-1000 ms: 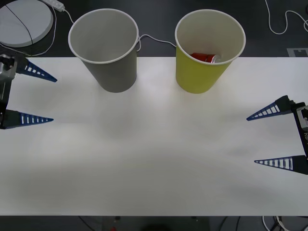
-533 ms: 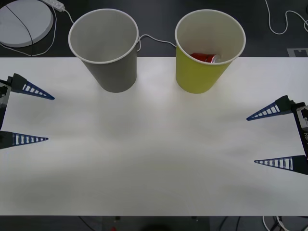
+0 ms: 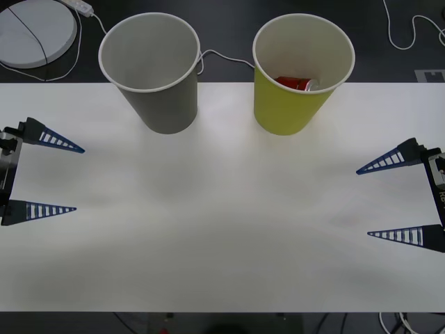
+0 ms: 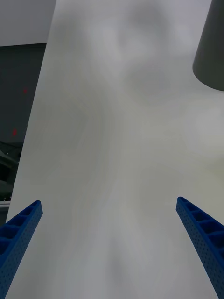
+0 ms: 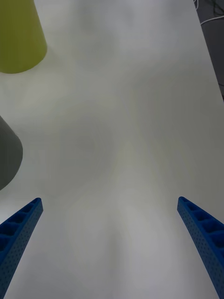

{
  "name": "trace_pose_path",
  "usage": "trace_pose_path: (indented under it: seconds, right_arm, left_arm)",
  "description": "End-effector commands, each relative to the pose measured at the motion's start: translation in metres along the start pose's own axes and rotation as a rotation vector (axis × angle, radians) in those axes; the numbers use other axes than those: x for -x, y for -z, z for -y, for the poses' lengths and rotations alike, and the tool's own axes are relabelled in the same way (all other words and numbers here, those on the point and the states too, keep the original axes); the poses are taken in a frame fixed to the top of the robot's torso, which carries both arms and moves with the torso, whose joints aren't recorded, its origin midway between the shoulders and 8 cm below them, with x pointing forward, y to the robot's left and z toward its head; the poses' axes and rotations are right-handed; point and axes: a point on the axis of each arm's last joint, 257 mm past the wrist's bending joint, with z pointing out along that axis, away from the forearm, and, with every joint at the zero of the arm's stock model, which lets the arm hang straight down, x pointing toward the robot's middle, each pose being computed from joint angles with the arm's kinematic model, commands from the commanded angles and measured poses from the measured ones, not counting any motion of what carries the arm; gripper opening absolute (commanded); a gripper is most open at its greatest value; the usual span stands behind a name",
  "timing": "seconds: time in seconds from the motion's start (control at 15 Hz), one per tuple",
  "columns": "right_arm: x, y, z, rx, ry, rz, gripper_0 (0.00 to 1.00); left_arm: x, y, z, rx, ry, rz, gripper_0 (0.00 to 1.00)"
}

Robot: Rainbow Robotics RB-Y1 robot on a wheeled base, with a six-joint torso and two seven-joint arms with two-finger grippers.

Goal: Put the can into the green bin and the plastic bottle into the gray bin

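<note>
From the front view, the white worktop (image 3: 222,229) carries two large paper cups along its far edge. The gray bin (image 3: 150,69) stands upright toward the far-left part, its pale inside bare as far as can be seen. The green bin (image 3: 300,73) stands upright toward the far-right part, well apart from the gray one. The can (image 3: 297,83) lies inside the green bin, tipped onto its side, its long axis running roughly left to right with the silver top turned toward the right. Its red side bears no lettering that can be read at this size. The left gripper (image 3: 61,178) hangs at the worktop's left edge, jaws spread wide and grasping nothing, its blue ribbed fingers pointing inward over the surface. The right gripper (image 3: 379,202) hangs at the right edge in the same manner, jaws released and holding nothing. Beyond the far edge, a round white disc (image 3: 31,31) and a white cable (image 3: 407,31) lie on the dark floor.

In the right wrist view, the right gripper's two blue fingers (image 4: 18,233) stand far apart over bare white worktop, and a slice of the gray bin's wall (image 4: 212,46) is seen.

In the left wrist view, the left gripper's fingers (image 5: 18,231) are likewise wide apart, with the green bin's base (image 5: 18,37) and the gray bin's side (image 5: 7,154) standing on the worktop ahead.
</note>
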Motion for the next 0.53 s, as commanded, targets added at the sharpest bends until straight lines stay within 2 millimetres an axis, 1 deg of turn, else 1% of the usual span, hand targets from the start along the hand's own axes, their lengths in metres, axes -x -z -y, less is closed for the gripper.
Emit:
trace_pose_path:
  seconds: [0.07,0.53]
  right_arm:
    - [0.0000,0.0000,0.0000,0.000,0.000,0.000,1.00]
    - [0.0000,0.0000,0.0000,0.000,0.000,0.000,1.00]
  left_arm:
    - [-0.0022,0.0012,-0.0027,0.008,-0.008,-0.011,1.00]
    - [-0.0040,0.0025,-0.0039,0.012,-0.013,-0.019,1.00]
